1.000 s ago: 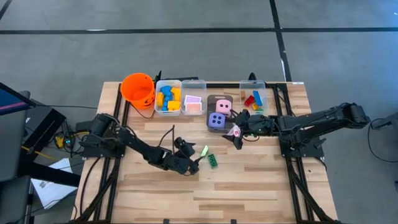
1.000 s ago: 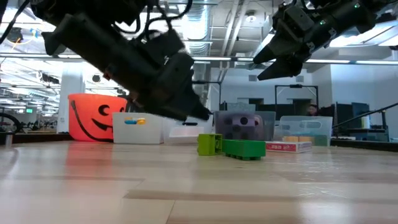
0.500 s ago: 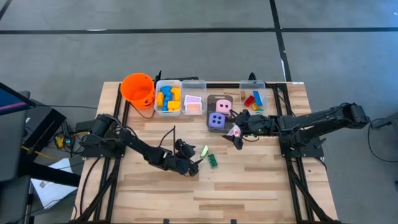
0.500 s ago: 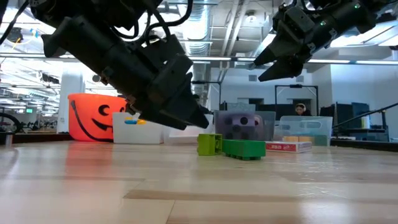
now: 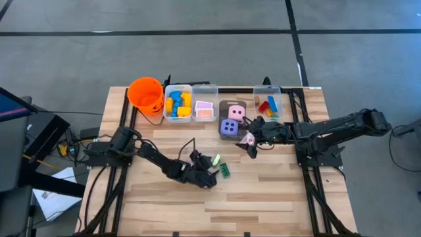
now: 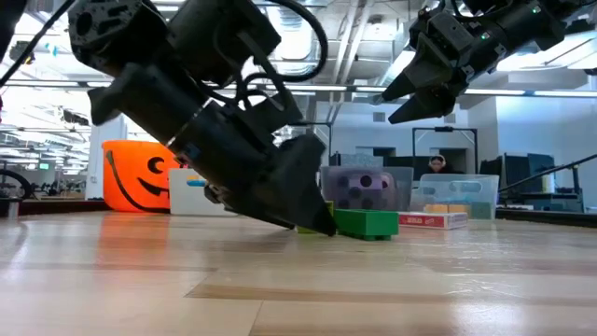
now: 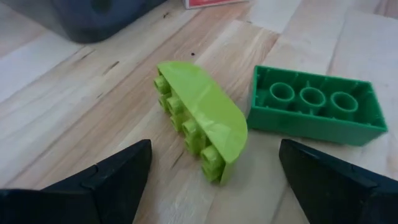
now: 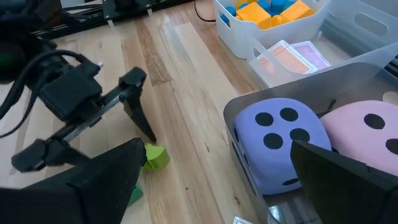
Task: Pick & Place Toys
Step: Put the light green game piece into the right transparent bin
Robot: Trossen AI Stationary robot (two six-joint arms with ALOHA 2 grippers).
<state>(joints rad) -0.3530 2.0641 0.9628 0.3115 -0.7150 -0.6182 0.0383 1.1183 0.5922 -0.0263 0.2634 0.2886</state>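
Observation:
A light-green rounded block (image 7: 202,124) lies on its side on the table, beside a dark-green block (image 7: 314,106) lying with its hollow underside up. Both show in the high view, the light-green block (image 5: 215,160) and the dark-green block (image 5: 225,170). My left gripper (image 5: 209,176) is open, low over the table, its fingers standing on either side of the light-green block without touching it. My right gripper (image 5: 250,146) is open and empty, raised near a bin with a purple die (image 8: 277,140) and a pink die (image 8: 364,134).
An orange bucket (image 5: 145,93) and clear bins stand along the far edge: one with blue and yellow blocks (image 5: 177,103), one with cards (image 5: 204,108), one with mixed blocks (image 5: 268,104). A pink-and-white card (image 5: 248,139) lies by my right gripper. Bare table lies toward the near edge.
My left gripper has moved toward the table's right edge and down, closing in on the light-green block until its open fingers stand around it. The blocks have stayed in place.

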